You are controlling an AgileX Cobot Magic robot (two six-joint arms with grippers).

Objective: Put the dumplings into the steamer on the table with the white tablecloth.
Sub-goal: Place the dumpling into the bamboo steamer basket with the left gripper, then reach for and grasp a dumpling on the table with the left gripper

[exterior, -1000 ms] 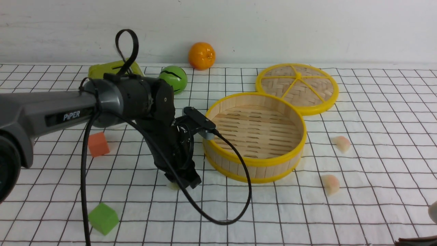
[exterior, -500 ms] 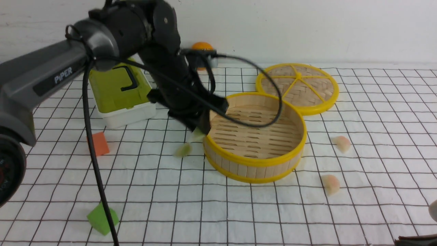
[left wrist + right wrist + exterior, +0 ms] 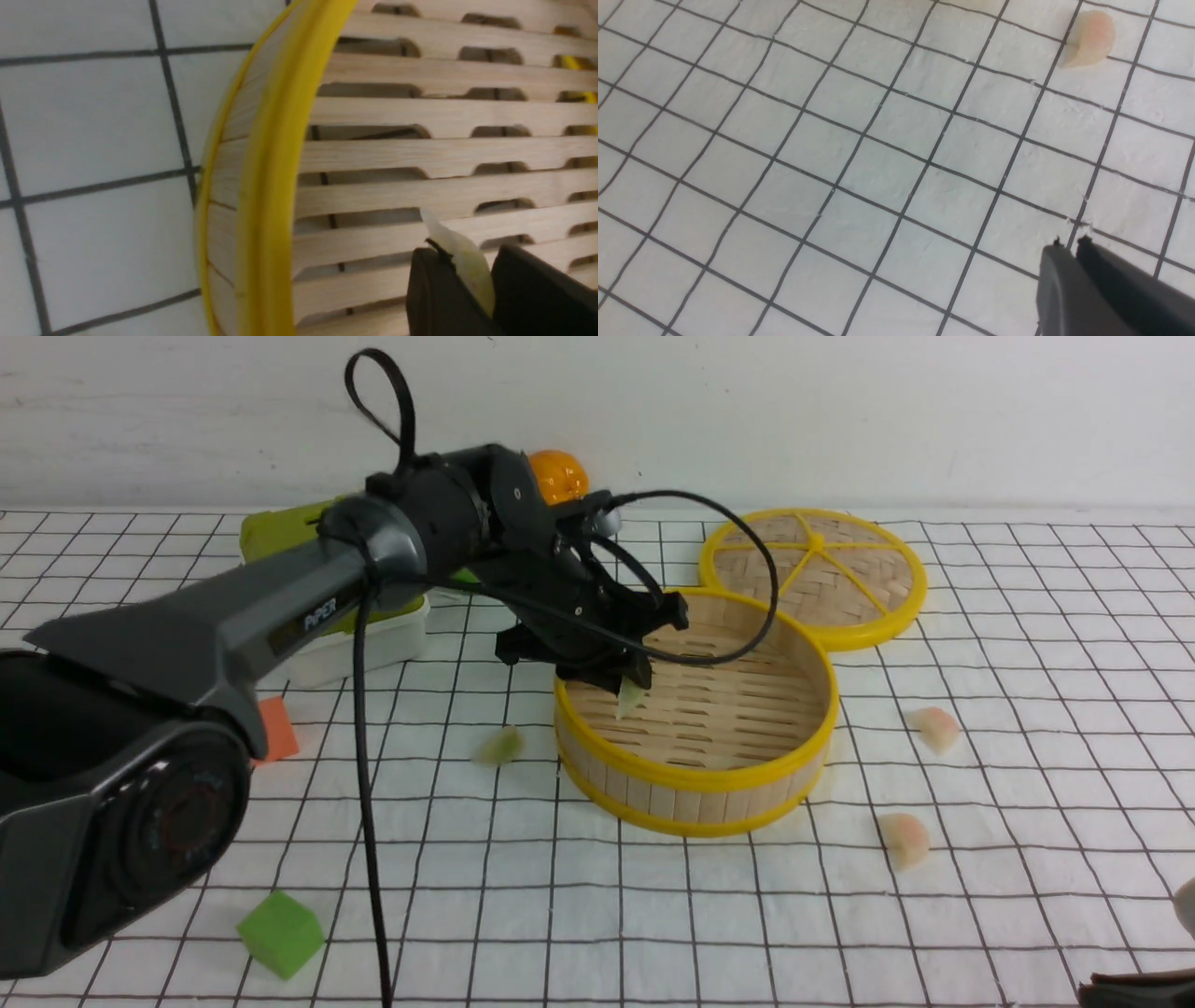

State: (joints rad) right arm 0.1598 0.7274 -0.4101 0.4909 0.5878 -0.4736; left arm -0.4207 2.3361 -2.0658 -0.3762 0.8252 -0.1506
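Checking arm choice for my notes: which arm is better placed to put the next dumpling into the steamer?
Left: the left end effector holds a pale green dumpling over the steamer floor. The right end effector is shut and empty over the tablecloth.

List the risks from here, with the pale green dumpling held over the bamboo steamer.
1. The left gripper pinches the pale green crescent dumpling just inside the yellow-rimmed bamboo steamer; released here, it may bounce off the wall onto the white grid tablecloth.
2. The black cable loops over the steamer and could snag its rim on withdrawal.
3. The second green dumpling lies near the steamer's outer wall, leaving the jaws little room.
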